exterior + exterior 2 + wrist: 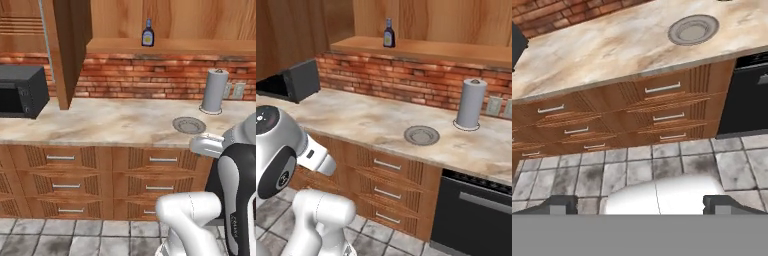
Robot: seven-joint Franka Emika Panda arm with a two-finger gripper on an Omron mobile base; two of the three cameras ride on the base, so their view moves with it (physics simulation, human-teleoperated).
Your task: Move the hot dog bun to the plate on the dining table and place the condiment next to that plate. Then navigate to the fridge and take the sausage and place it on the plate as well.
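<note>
I'm parked in front of the marble counter [100, 122] with its wooden drawers [387, 165], and as far as I can judge nothing of the task is done yet. The condiment [147, 33] stands upright on the wooden shelf [426, 49] above the brick wall, at the far side, well apart from everything else. My gripper [640, 204] is released, its 2 finger tips spread wide with nothing between them, hanging low and looking down at the drawers and the tiled floor.

On the counter I see a plain grey round plate [421, 135], which is not the one I need, with a paper towel roll [471, 103] just behind it to the right and a black microwave [20, 90] at the far left.

All 3 items remain to be moved, and I'd judge the bottle is the hardest one to reach from here.
</note>
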